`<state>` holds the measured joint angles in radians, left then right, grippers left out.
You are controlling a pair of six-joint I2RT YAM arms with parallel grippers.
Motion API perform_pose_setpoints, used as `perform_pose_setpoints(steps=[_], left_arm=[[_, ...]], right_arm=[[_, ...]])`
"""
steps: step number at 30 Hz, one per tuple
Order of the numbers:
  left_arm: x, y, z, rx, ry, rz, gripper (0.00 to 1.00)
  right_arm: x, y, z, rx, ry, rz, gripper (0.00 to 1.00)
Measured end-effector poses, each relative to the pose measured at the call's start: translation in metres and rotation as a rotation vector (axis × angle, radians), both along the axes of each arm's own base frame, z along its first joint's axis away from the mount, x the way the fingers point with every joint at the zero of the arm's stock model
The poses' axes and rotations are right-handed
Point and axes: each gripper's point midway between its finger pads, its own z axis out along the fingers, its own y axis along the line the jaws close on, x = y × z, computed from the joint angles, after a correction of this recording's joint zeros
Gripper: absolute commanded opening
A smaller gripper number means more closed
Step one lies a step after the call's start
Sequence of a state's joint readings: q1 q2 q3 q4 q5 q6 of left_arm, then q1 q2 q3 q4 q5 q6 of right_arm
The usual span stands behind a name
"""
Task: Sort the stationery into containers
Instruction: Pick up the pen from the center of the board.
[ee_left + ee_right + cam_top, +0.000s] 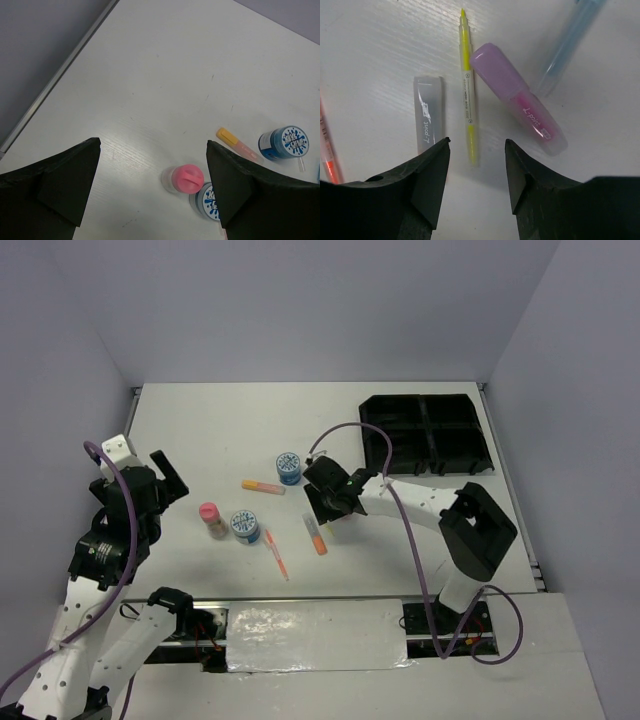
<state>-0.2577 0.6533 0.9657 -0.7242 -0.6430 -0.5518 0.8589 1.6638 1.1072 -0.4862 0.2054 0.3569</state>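
Low over the table, my right gripper (476, 145) (323, 508) stands open, its jaws either side of the near end of a thin yellow pen (468, 100) without touching it. A purple marker (520, 100) lies just right of that pen, a light blue pen (567, 45) beyond it, and a clear cap (427, 120) to the left. My left gripper (153, 145) (172, 478) hangs wide open to the left of the pink-capped bottle (186, 179) (210, 518), which touches a blue tub (207, 200) (245, 526). The black tray (415, 398) sits at the back right.
A second blue tub (288, 468) (285, 142) stands mid-table beside a yellow-capped pen (262, 486) (237, 145). An orange pen (315, 536) and a thin orange pen (276, 555) lie near the front. Grey walls close in on the left, back and right.
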Motion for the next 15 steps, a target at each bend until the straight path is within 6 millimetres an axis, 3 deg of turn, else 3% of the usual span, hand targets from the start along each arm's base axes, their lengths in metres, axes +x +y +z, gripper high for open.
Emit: perform_pose_setpoints(steps=[3, 15], left_arm=[[0.000, -0.001, 0.000, -0.001, 0.000, -0.004, 0.99], [0.003, -0.004, -0.003, -0.005, 0.006, -0.017, 0.99]], right_arm=[[-0.001, 0.002, -0.014, -0.019, 0.025, 0.017, 0.51], [-0.002, 0.008, -0.038, -0.040, 0.064, 0.033, 0.43]])
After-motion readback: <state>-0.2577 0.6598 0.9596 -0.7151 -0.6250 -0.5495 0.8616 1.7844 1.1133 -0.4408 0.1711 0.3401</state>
